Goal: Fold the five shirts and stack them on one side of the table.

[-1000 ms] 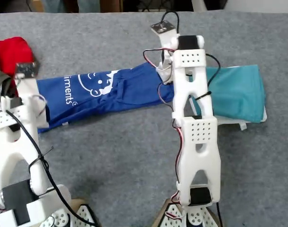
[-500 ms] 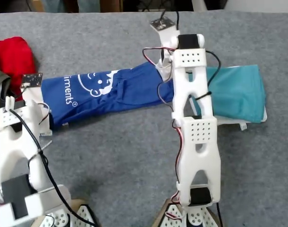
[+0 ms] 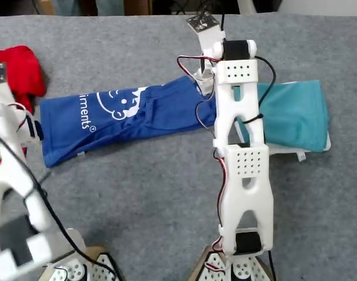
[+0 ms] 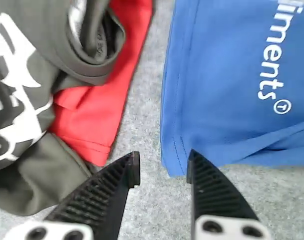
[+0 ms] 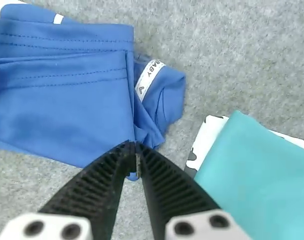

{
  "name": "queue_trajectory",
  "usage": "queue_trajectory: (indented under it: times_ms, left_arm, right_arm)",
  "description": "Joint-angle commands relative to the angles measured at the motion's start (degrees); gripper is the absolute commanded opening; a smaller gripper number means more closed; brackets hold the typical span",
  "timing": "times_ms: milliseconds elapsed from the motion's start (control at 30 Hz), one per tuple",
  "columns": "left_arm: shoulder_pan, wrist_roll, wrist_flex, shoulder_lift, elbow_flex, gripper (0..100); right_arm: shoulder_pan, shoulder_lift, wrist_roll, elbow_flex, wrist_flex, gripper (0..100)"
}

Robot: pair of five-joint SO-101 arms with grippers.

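**Item: blue shirt, mid-fold.** It lies lengthwise across the grey counter, print up, between two groups of garments.

**Change.** The left arm has drawn back off the shirt's hem end towards the counter's left edge, so that end is now uncovered and flat. The right arm has stayed over the collar end. Judged: the stretching-out looks finished, and the lengthwise fold is already made.

**Left hand.** Part open and holding nothing, it hangs just beside the hem corner, over bare counter.

**Right hand.** Narrow, with the tips together at the shirt's edge by the neck label.

**Other stock.**
- The teal shirt is folded on the right and rests on a white printed shirt.
- The red shirt and dark shirt are bunched on the left, unfolded.

**Obscured.**
- I cannot tell whether the right hand actually pinches cloth.
- The right arm covers the collar from above.
- The white shirt is mostly buried.
- The dark shirt runs out of view.
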Motion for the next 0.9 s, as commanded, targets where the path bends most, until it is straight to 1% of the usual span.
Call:
queue_trajectory:
  times_ms: [0,167,333,433,600,867]
  left_arm:
    - [-0.40,1.41,2.46,9.23,-9.36,19]
    - [-0.57,1.41,3.52,22.33,-21.05,19]
    - [-0.31,1.41,6.51,32.79,-31.34,19]
    - [1.19,1.41,7.38,38.59,-36.79,19]
    - [3.03,1.41,11.96,47.03,-44.44,19]
    - [2.59,1.49,15.82,57.14,-53.14,19]
  right_arm:
    - [-0.97,-3.30,0.18,-2.33,0.53,1.5]
    - [-0.97,-3.30,0.18,-2.33,0.53,1.5]
    - [-0.97,-3.21,0.26,-2.33,0.53,1.5]
    - [-1.05,-3.21,0.26,-2.33,0.53,1.5]
    - [-1.32,-3.03,0.26,-2.33,0.53,1.5]
    - [-1.23,-2.95,0.26,-2.33,0.53,1.5]
